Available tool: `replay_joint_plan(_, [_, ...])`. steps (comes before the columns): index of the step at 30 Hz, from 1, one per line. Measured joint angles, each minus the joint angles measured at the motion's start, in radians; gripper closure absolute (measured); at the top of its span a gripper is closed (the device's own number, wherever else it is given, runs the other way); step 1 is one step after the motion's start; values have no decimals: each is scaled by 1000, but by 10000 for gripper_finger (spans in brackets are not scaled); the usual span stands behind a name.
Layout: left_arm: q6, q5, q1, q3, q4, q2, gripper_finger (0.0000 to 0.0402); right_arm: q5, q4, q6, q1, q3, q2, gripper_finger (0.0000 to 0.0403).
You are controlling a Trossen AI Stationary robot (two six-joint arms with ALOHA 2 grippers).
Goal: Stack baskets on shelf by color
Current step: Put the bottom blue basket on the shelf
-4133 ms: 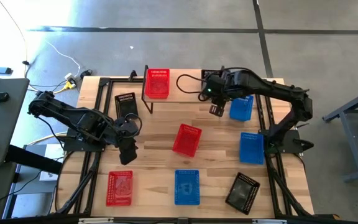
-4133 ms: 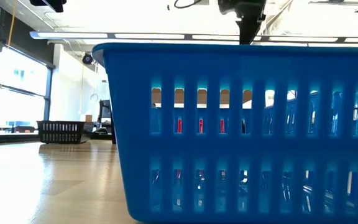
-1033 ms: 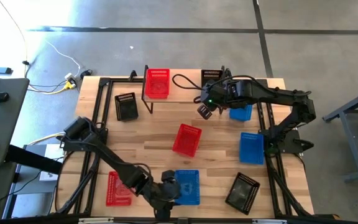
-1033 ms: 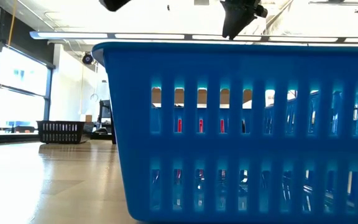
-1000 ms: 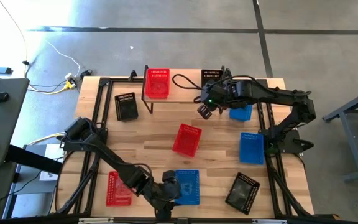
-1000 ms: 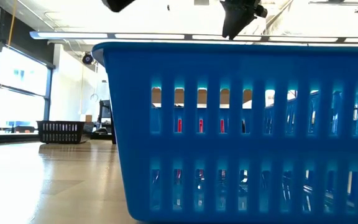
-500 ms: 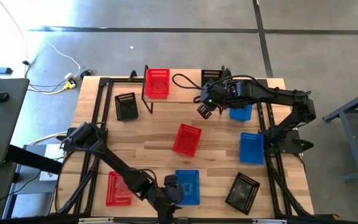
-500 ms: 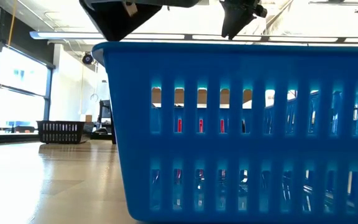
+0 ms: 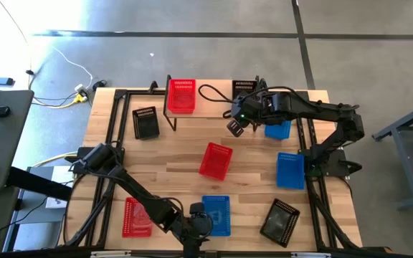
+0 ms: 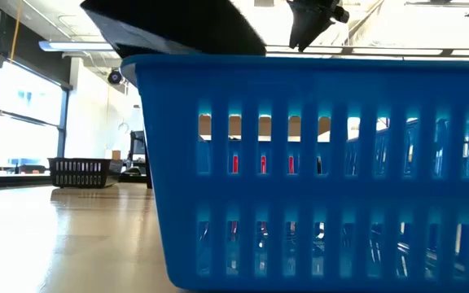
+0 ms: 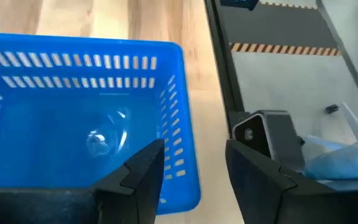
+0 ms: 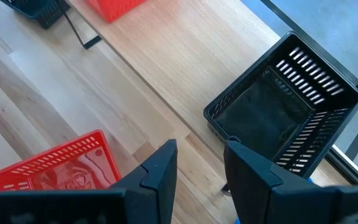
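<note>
Left pincer (image 11: pixel 191 168) gapes empty at the rim of a blue basket (image 11: pixel 73 118) with slotted walls; right pincer (image 12: pixel 197 165) gapes too.

We see a lab or workshop: bare concrete floor (image 9: pixel 192 43) across the frame's top, cables (image 9: pixel 63 61) at upper left.

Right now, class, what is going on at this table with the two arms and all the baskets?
Two robot arms are sorting coloured baskets onto a low shelf. The left pincer, open and empty, sits at the rim of a blue basket at the table's near edge. The right pincer, also open and empty, hovers beside the shelf. A red basket and a black basket already sit on the shelf. The other baskets lie scattered over the table.
</note>
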Motion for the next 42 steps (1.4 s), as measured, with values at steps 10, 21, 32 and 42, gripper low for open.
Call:
replay_joint_plan(10, [-7,0,-3,1,-15,32,241,0,7,0,0,0,0,284])
replay_joint_plan(21, [-36,-21,11,-1,-51,34,293,2,8,1,0,0,0,284])
replay_joint_plan(32, [-12,10,26,-1,-60,35,391,8,7,0,0,0,0,284])
replay_joint_plan(42, [16,45,4,-2,-77,21,396,24,6,-1,0,0,0,284])
